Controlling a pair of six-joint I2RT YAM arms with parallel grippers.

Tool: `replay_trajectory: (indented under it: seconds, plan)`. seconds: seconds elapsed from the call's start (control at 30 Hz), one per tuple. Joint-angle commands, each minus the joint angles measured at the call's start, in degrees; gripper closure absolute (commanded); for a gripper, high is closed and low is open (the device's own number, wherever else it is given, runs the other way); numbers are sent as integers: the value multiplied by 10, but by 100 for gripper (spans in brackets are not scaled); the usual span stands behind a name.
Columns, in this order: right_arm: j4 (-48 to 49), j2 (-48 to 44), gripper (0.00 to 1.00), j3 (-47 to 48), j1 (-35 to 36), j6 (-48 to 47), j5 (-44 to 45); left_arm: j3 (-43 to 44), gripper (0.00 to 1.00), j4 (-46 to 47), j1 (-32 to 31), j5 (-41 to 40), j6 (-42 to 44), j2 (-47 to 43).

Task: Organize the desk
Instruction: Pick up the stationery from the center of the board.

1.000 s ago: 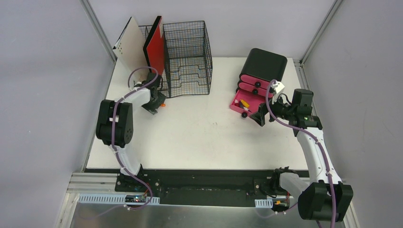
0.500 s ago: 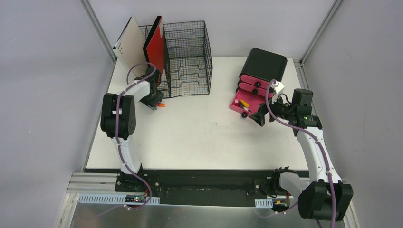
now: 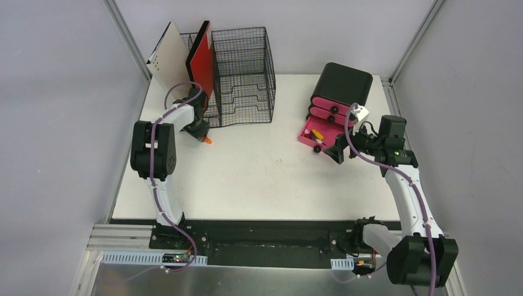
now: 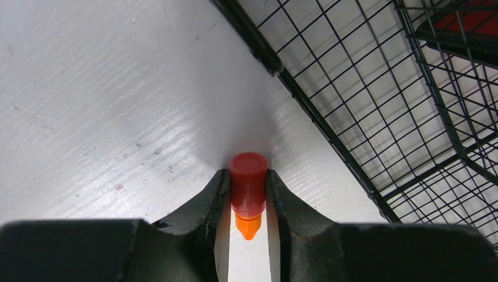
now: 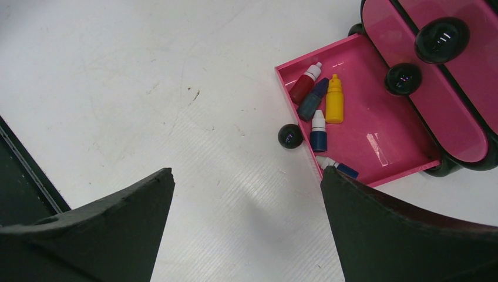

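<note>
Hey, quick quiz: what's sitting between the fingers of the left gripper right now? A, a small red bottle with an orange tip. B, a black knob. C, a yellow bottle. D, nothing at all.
A: the left wrist view shows the small red bottle clamped between the fingers of the left gripper, down on the desk.

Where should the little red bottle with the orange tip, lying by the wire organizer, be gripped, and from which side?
Grip the red dropper bottle across its straight red body, not the tapered orange tip. It lies flat on the desk beside the wire-mesh organizer, so come from the open desk side, fingers straddling it. The left gripper has a finger against each flank.
</note>
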Motion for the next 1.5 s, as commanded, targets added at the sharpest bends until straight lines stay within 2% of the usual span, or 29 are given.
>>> replay_trajectory:
  seconds: [0.0,0.03,0.23,0.47,0.67,0.8,0.93,1.07,1.33,1.47]
  plan:
    - [4,-1,1,19,-4,-9,-17,-34,97,-2,2,22,23,0]
    - [4,-2,1,20,-4,-9,-18,-52,100,6,2,24,28,-16]
    - [-16,1,1,25,-8,-18,-54,-186,100,113,1,64,75,-135]
    - [-52,14,1,37,-20,-38,-113,-369,100,309,-1,196,127,-301]
    - [-56,15,1,36,-25,-38,-145,-432,100,374,-5,313,170,-400]
    - [-55,20,1,32,-25,-33,-173,-495,100,482,-13,390,168,-465]
    - [-52,29,1,30,-25,-22,-199,-540,100,575,-35,432,152,-511]
    - [-48,36,1,29,-25,-10,-227,-559,100,637,-74,434,147,-541]
    - [-6,33,1,6,-25,32,-274,-556,100,705,-178,378,161,-555]
    - [-1,36,1,3,-25,41,-290,-554,100,737,-208,351,164,-553]
